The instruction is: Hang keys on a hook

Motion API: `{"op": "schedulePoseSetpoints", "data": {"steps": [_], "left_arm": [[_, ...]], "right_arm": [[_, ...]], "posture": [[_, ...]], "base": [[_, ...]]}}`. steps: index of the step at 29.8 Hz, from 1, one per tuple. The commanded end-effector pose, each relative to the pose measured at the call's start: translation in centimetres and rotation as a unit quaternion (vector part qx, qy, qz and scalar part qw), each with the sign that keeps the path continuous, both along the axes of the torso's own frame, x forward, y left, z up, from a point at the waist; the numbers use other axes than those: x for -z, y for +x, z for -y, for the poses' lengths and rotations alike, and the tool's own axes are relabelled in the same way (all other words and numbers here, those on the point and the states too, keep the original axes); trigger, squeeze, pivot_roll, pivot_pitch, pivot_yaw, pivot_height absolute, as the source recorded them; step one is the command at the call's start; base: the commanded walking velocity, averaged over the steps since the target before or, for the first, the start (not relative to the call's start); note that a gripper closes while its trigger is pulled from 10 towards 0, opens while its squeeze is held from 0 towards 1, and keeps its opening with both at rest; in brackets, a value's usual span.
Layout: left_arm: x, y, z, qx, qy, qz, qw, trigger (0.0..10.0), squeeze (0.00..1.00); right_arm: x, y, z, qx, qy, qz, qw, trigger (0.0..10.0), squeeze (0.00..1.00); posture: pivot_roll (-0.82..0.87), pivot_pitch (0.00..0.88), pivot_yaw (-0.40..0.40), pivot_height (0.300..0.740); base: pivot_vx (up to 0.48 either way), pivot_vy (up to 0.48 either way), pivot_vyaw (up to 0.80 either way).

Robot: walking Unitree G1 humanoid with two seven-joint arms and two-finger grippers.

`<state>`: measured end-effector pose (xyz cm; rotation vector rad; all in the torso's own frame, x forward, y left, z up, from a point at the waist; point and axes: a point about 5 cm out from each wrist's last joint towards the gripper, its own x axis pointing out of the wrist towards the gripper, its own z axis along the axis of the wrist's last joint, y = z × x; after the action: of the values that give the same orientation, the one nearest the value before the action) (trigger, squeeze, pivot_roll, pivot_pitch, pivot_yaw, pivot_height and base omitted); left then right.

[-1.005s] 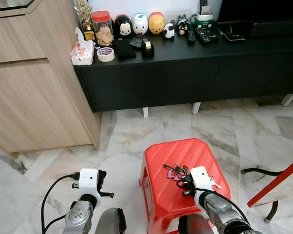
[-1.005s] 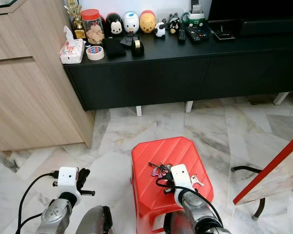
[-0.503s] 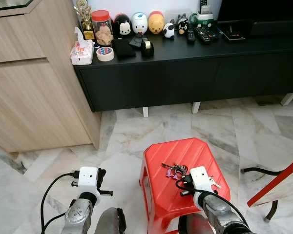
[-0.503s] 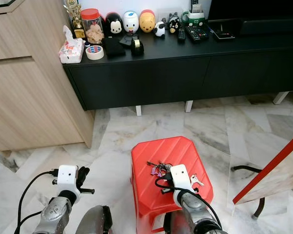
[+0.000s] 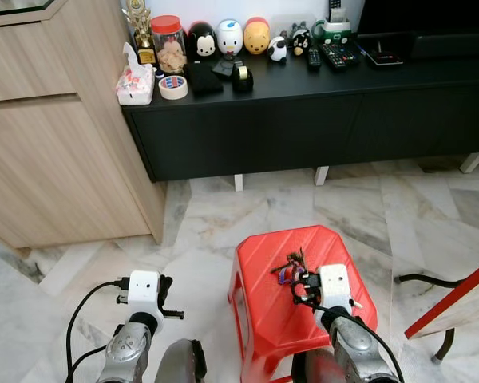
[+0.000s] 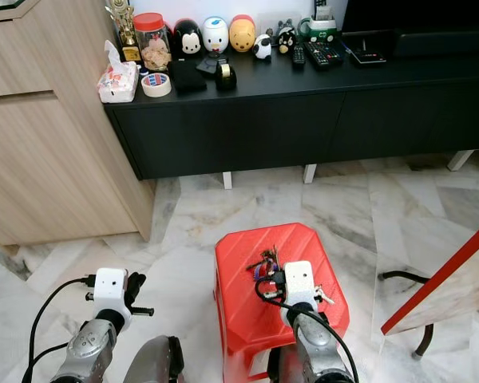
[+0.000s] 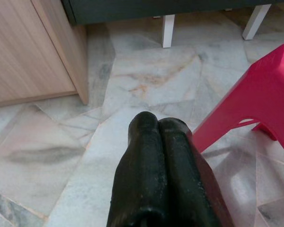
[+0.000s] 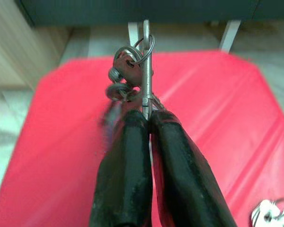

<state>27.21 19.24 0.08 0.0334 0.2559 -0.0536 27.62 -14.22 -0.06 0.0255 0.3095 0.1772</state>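
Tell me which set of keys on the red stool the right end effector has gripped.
The larger bunch, pinched between the shut fingers of the right end effector above the stool. The small silver set lies loose near the stool's edge.

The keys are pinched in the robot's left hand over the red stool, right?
Not quite: it is the right hand that pinches the keys over the red stool, as the right wrist view shows. The left hand is shut on nothing, over the floor.

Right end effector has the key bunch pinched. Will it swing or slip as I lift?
Likely floppy: the key bunch is loose rings and keys, so it may swing. The right end effector pinches one thin metal piece, so it could pivot or slip.
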Motion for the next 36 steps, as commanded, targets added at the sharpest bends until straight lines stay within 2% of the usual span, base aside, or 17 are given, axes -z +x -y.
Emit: {"op": "schedulePoseSetpoints", "data": {"steps": [1, 3, 6, 11, 14, 15, 16, 26, 36], "left_arm": [[0.4, -0.3, -0.3, -0.004, 0.005, -0.013, 1.0, 10.0, 0.0], [0.4, -0.2, -0.3, -0.003, 0.005, -0.013, 1.0, 10.0, 0.0], [0.1, 0.1, -0.2, -0.005, 0.005, -0.01, 1.0, 10.0, 0.0], [0.1, 0.0, -0.1, -0.006, 0.004, -0.004, 1.0, 10.0, 0.0], [0.0, 0.0, 0.1, -0.006, 0.003, 0.005, 1.0, 10.0, 0.0], [0.0, 0.0, 0.2, -0.006, 0.002, 0.006, 1.0, 10.0, 0.0], [0.0, 0.0, 0.2, -0.006, 0.002, 0.008, 1.0, 10.0, 0.0], [0.4, -0.6, -0.1, -0.017, 0.004, 0.0, 1.0, 10.0, 0.0], [0.5, -1.0, 0.0, -0.024, 0.003, 0.004, 1.0, 10.0, 0.0]], "right_arm": [[-0.4, -0.1, 0.1, 0.012, 0.012, 0.02, 1.0, 0.0, 0.0], [-0.7, -0.2, 0.1, 0.017, 0.019, 0.035, 0.999, 0.0, 0.0], [-1.9, -0.7, 0.2, 0.017, 0.026, 0.085, 0.996, 0.0, 0.0], [-2.2, -1.2, 0.4, 0.018, 0.024, 0.099, 0.995, 0.0, 0.0], [-1.8, -1.6, 0.5, 0.011, 0.026, 0.085, 0.996, 0.0, 0.0], [-1.7, -1.7, 0.5, 0.012, 0.028, 0.08, 0.996, 2.9, 0.0], [-1.6, -1.7, 0.6, 0.017, 0.03, 0.077, 0.996, 10.0, 0.0], [-2.0, -1.1, 1.0, 0.04, 0.043, 0.07, 0.996, 10.0, 0.0], [-2.7, -0.3, 0.8, 0.046, 0.051, 0.07, 0.995, 10.0, 0.0]], "posture": [[0.02, 0.065, 0.009, 0.613], [0.02, 0.058, 0.007, 0.613], [0.02, 0.054, -0.002, 0.613], [0.01, 0.037, -0.009, 0.613], [0.01, 0.021, -0.015, 0.613], [0.01, 0.016, -0.016, 0.613], [0.01, 0.016, -0.016, 0.613], [0.01, 0.001, -0.016, 0.613], [0.01, 0.035, -0.017, 0.613]], "base": [[0.0, 0.0, 0.0], [0.0, 0.0, 0.0], [0.0, 0.0, 0.0], [0.0, 0.0, 0.0], [0.0, 0.0, 0.0], [0.0, 0.0, 0.0], [0.0, 0.0, 0.0], [0.0, 0.0, 0.0], [0.0, 0.0, 0.0]]}}
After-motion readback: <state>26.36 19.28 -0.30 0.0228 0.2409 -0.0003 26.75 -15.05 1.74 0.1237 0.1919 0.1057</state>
